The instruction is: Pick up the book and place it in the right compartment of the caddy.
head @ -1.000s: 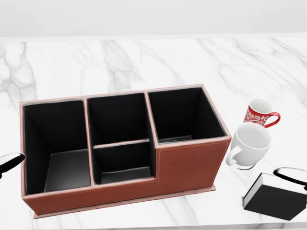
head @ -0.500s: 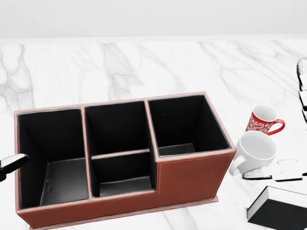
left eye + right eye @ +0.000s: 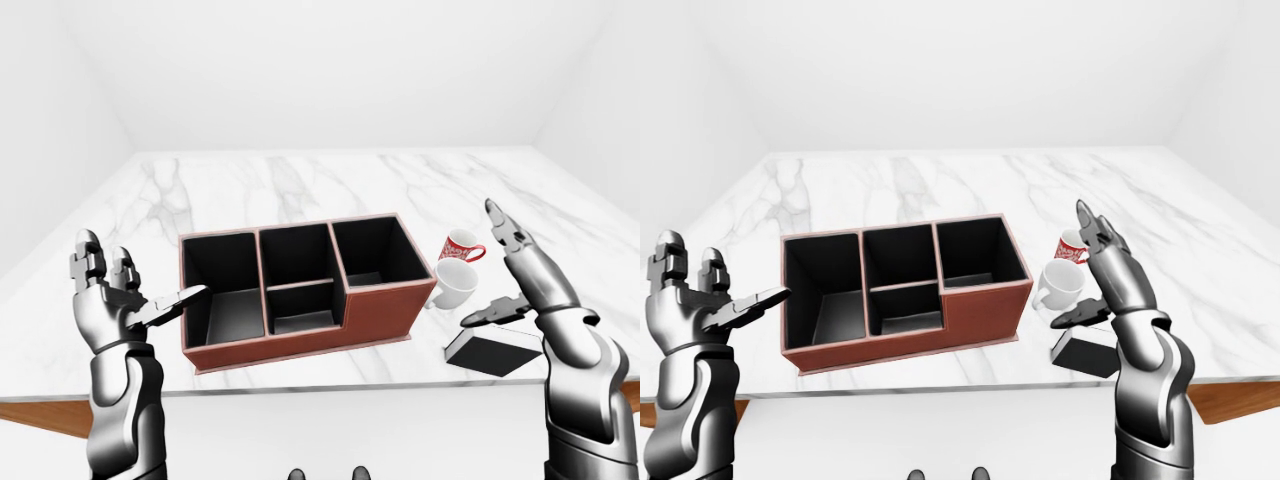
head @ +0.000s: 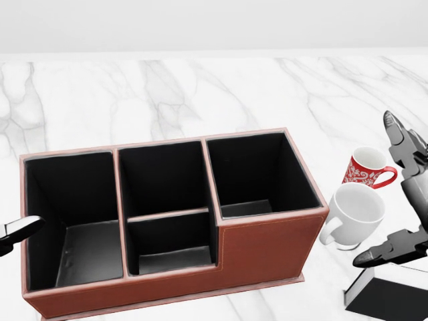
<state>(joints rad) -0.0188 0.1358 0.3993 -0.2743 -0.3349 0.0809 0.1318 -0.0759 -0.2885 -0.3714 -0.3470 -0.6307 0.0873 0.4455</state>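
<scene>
Two hands raised, both released, fingers spread, nothing grasped. Marble counter bears the caddy, four compartments, right one vacant. Black book stands on edge near the counter's edge, right of the caddy, just below the right hand. Judged stiff, light, slick-covered: grip across its cover edges. Left hand well apart.

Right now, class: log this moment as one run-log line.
phase: reaching | right hand: open, above book | left hand: open, idle | book: on table beside white mug | caddy: right compartment empty
</scene>
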